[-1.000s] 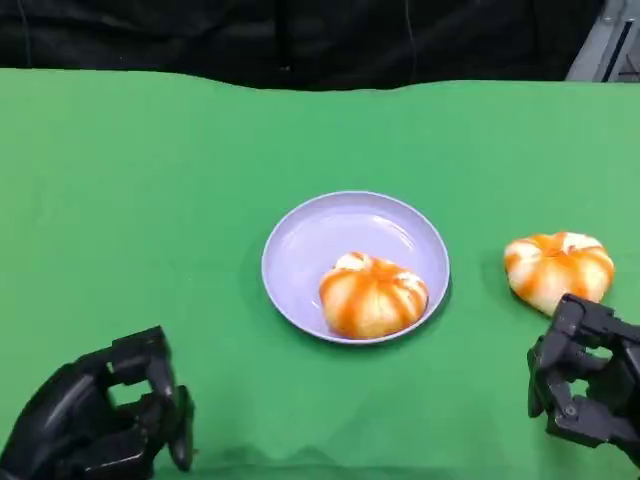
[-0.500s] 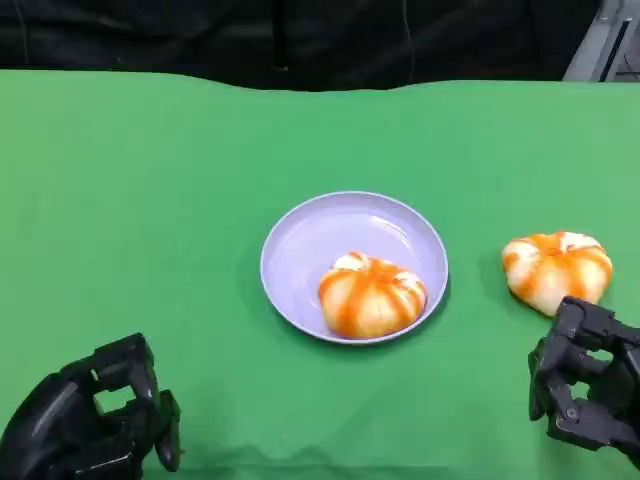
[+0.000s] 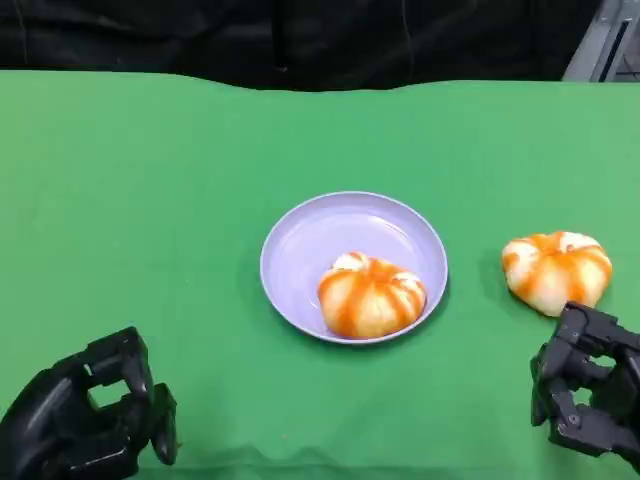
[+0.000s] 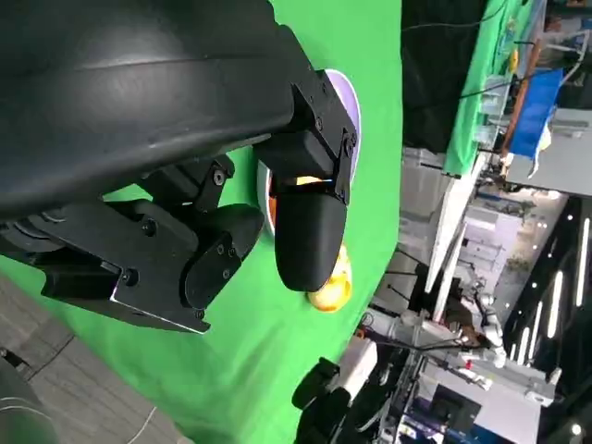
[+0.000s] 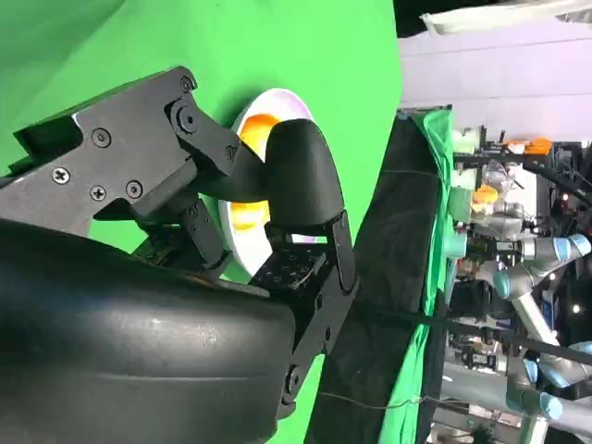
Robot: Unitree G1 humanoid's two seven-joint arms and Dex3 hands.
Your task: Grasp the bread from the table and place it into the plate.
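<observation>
A round, shallow, pale lavender plate (image 3: 300, 250) sits at the centre of the head view on a green cloth-covered table (image 3: 150, 200), and it holds one round bun with orange-and-white glaze (image 3: 371, 294) in its lower right part, the bun's edge close to the plate's near rim. A second round orange-and-white glazed bun (image 3: 557, 268) lies on the bare green cloth at the right of the frame, well apart from the plate and level with the bun inside it. The black right hand (image 3: 588, 395) occupies the lower right corner of the head view, just below this second bun; its fingers are curled in and hold nothing, and whether the uppermost fingertip touches the bun cannot be told. The black left hand (image 3: 85, 418) sits in the lower left corner, well apart from the plate, its fingers likewise curled inward around nothing. In the left wrist view, the left hand's black fingers (image 4: 305, 231) partly cover the plate and an orange bun beyond them. In the right wrist view, the right hand's fingers (image 5: 296, 176) lie across the plate, where the orange of a bun peeks out beside them. A dark backdrop (image 3: 300, 40) runs along the top of the head view behind the table's far edge.
</observation>
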